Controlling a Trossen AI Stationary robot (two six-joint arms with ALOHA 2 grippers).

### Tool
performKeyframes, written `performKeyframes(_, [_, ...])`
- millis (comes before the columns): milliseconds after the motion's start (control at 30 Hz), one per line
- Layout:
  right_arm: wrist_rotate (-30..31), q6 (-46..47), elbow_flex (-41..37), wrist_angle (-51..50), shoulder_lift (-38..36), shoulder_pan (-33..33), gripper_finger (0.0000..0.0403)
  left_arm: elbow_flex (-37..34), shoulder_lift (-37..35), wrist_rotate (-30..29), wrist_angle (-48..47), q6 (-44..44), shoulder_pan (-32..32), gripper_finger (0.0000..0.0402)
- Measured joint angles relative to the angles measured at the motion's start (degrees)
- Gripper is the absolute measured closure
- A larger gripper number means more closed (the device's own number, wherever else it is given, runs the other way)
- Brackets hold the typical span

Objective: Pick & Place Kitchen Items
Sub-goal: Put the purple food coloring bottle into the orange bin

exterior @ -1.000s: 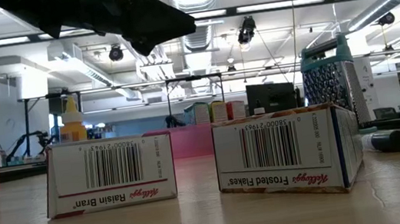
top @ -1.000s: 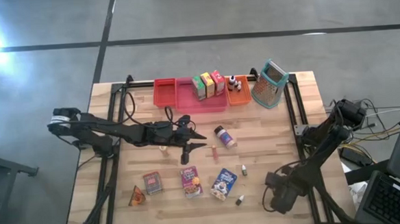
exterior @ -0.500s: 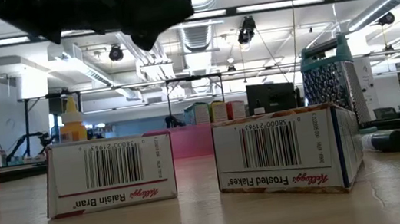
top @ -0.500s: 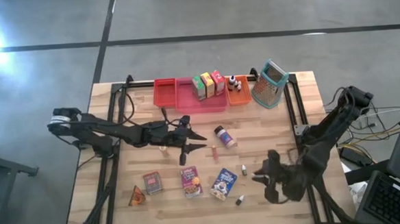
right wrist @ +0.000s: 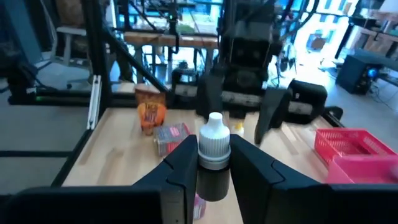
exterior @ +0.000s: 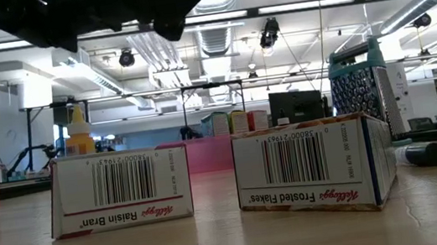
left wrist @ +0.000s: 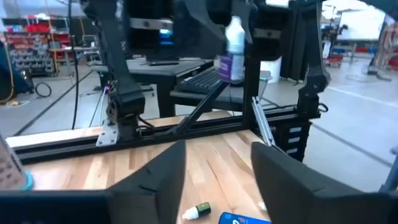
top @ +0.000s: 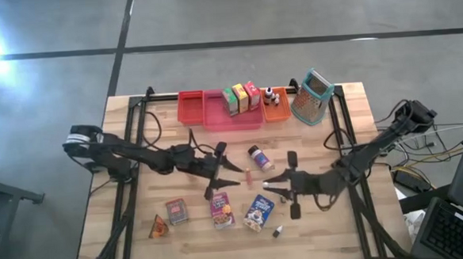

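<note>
My right gripper point(right wrist: 212, 158) hangs above the table's middle point(top: 272, 183), shut on a small dark bottle with a white cap point(right wrist: 214, 144). It faces my left gripper point(top: 232, 174), which stands open point(left wrist: 214, 180) with nothing between its fingers. On the table lie a purple box point(top: 221, 209), a blue box point(top: 259, 211), a red box point(top: 175, 212), an orange wedge point(top: 158, 226), a jar point(top: 259, 156) and another tiny bottle point(top: 276, 232). The low view shows the two cereal boxes point(exterior: 121, 188) point(exterior: 313, 165) lying flat. My right gripper pinches the small bottle by its dark body just under the white cap point(right wrist: 214, 182), between the two fingers. The fingers lie about level and come from the table's right side. The bottle stands upright, cap above the fingers, lifted clear of the table.
Along the far edge stand a red bin point(top: 191, 108), a pink bin point(top: 235, 120) with green, yellow and red boxes point(top: 240, 97), an orange bin point(top: 276, 109) and a grater point(top: 312, 98). A small pink item point(top: 248, 176) lies between the grippers.
My right gripper has risen from the table's near right corner and swung toward the middle, tipping up from pointing down to about level. My left gripper has tipped up toward level, and its fingers have opened wider.
</note>
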Motion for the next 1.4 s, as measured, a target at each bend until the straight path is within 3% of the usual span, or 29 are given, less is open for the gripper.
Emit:
performKeyframes(167, [-0.52, -0.42, -0.01, 1.09, 1.60, -1.36, 0.0310, 3.72, 2.53, -0.02, 1.29, 2.11, -0.55, 0.0172])
performKeyframes(467, [-0.66, -2.65, 0.41, 1.97, 2.30, -1.41, 0.0330, 7.49, 6.41, -0.52, 2.42, 1.68, -1.03, 0.0176])
performKeyframes(733, [-0.47, -3.03, 0.60, 3.23, 3.26, -2.81, 0.0311, 9.65, 8.69, -0.65, 3.37, 1.88, -1.90, 0.0177])
performKeyframes(967, [-0.41, -2.97, 0.60, 3.62, 3.62, -3.75, 0.0330, 11.00, 9.56, -2.00, 3.54, 1.96, -2.44, 0.0177])
performKeyframes(1233, [-0.44, -3.07, 0.55, 4.48, 3.63, -4.30, 0.0309, 11.96, 9.67, -4.61, 3.58, 2.75, -2.56, 0.0177])
performKeyframes(1400, [-0.44, -3.22, 0.55, 4.68, 3.63, -4.30, 0.0321, 12.05, 9.76, -5.37, 3.67, 2.85, -2.63, 0.0177])
